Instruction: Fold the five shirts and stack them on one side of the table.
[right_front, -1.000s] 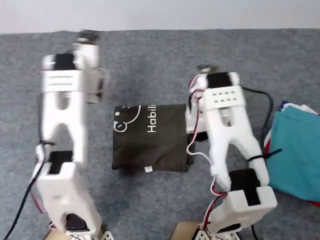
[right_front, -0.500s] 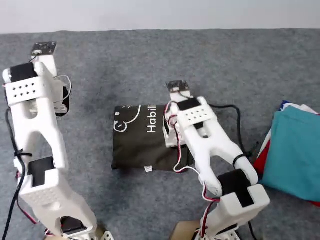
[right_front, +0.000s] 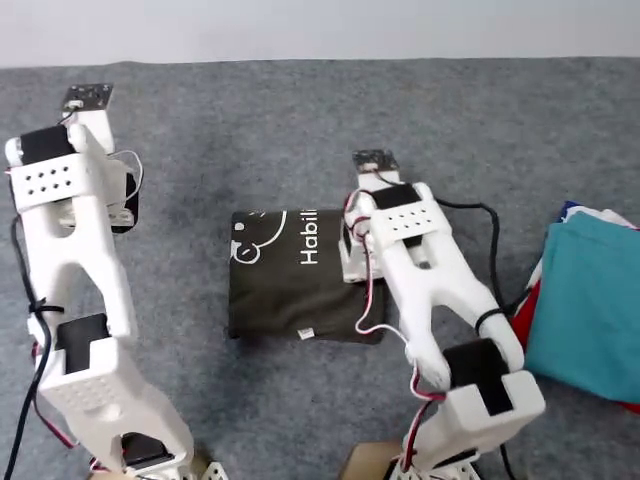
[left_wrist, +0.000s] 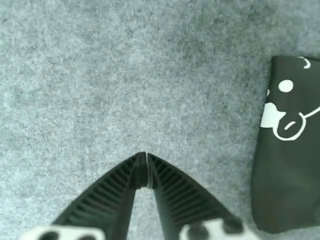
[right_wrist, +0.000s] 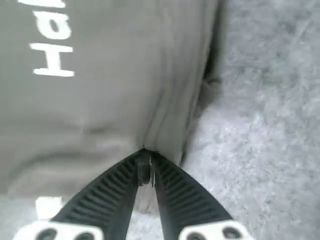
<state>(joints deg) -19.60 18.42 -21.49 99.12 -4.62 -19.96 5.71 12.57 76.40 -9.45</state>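
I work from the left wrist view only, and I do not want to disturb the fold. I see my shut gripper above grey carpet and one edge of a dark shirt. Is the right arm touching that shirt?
Observer: Yes. The right gripper is shut and seems to press on the dark shirt at the edge nearest the right arm.
Operator: Is the shirt folded?
Observer: Yes. In the high view it lies as a flat folded rectangle near the middle of the table.
Operator: Is there a stack somewhere?
Observer: Yes. A teal shirt lies on top of other fabric at the table's right edge, apart from the dark shirt.
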